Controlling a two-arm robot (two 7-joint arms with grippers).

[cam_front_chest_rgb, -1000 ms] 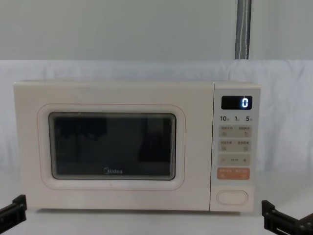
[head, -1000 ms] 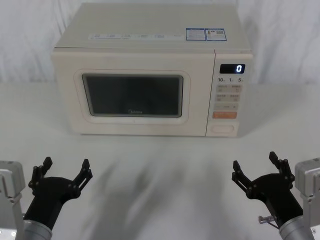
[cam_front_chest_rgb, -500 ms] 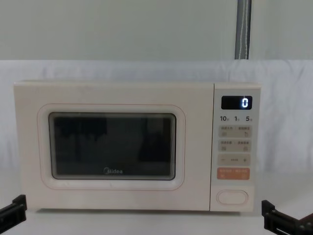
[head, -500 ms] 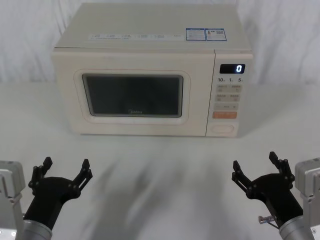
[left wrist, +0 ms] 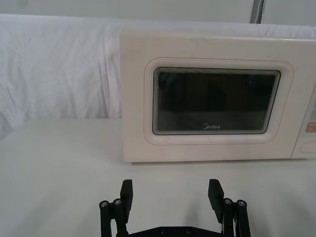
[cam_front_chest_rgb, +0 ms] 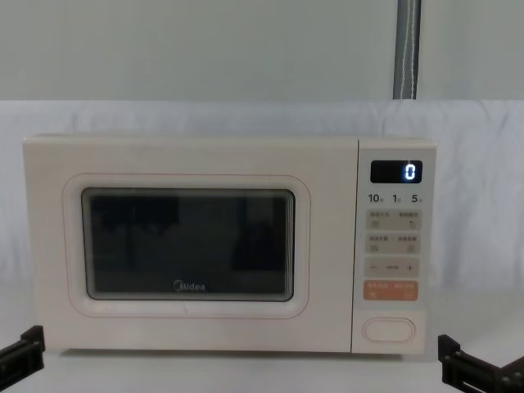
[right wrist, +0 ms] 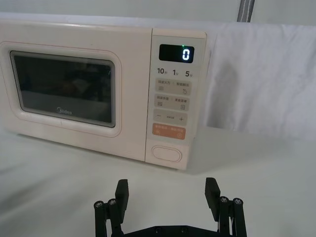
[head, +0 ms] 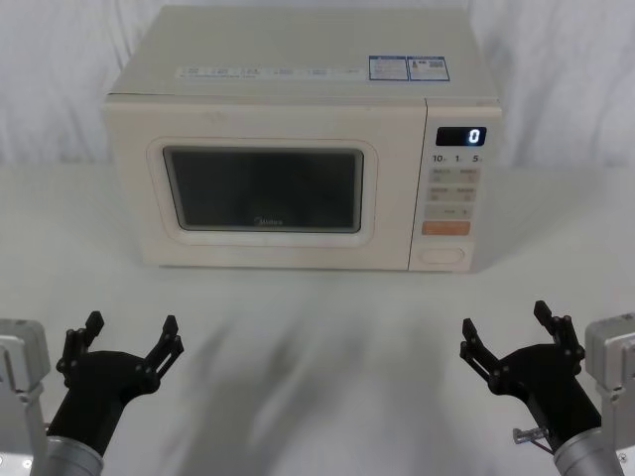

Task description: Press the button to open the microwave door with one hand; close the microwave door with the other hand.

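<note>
So nothing has really kicked off here. The microwave [head: 303,139] sits toward the back edge of the counter [head: 317,317], roughly centred, and the microwave door [head: 263,188] is flush shut with its dark window facing the robot. The display [head: 461,136] reads 0.

The button [head: 443,255] is the wide cream pill at the very bottom of the control panel, just under the orange key [head: 444,228], at the microwave's lower right corner. Nothing is touching it.

Both arms hang near the front edge of the counter, well apart from the microwave. The left gripper [head: 124,342] is by the front left corner with its fingers spread wide and nothing between them, and the right gripper [head: 514,335] is by the front right corner, fingers also spread and empty.

I'd say we're at step one, the button press, and it hasn't started. The right gripper looks like the natural pick since the button is on its side. It'd need to reach forward and line one fingertip up on that pill, staying off the orange key right above it. Bringing the fingers together first would probably make a cleaner poke. The left one can then handle pushing the door shut once it swings out.
</note>
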